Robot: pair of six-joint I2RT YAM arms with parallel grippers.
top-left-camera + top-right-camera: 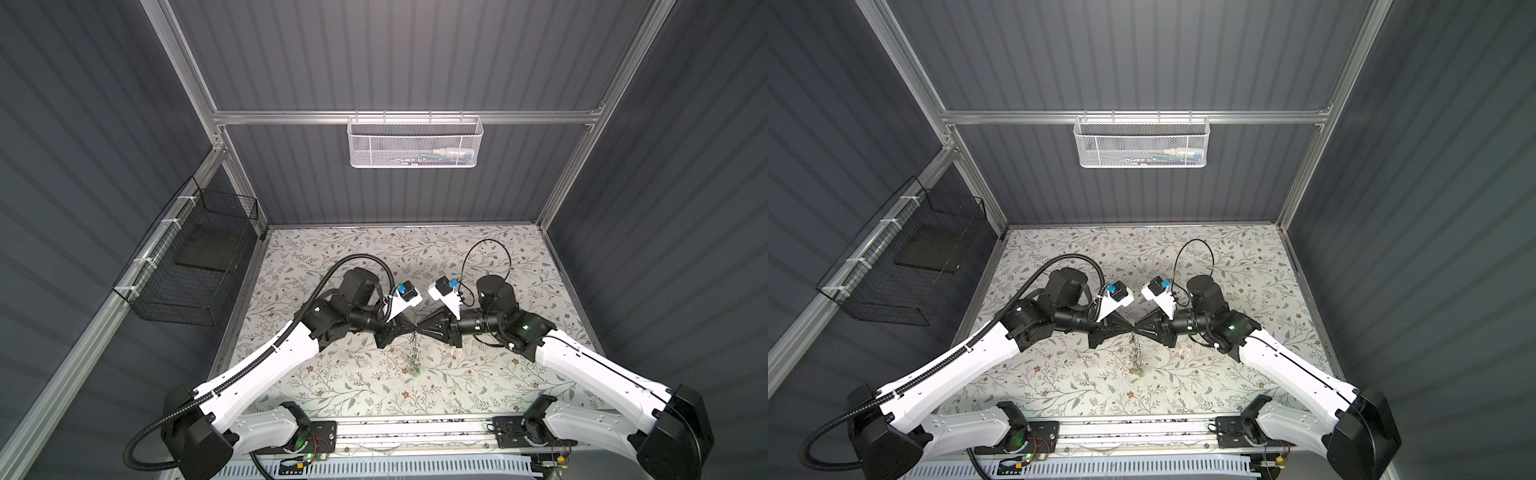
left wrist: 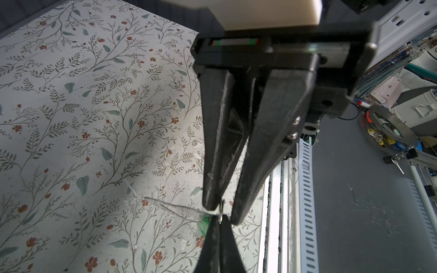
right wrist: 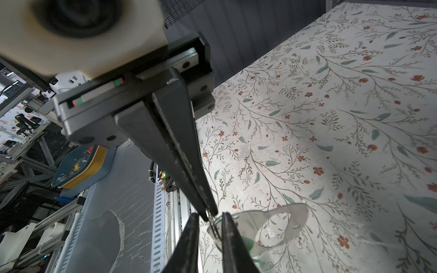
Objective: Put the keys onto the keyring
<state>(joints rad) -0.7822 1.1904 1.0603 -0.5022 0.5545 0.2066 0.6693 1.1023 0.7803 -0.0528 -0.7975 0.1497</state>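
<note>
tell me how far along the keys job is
Done: pickup, green key and keyring hang where the grippers meet. In hand: left gripper pinches the small silver ring, right gripper straddles it, jaws apart. Left: no key visibly threaded on the keyring yet.

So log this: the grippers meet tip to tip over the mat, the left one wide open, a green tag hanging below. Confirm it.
One thing is wrong: the left gripper is shut; the right wrist view shows its fingers pressed together on a ring. The rest holds: it meets the right gripper tip to tip over the mat, a green tag hanging below.
</note>
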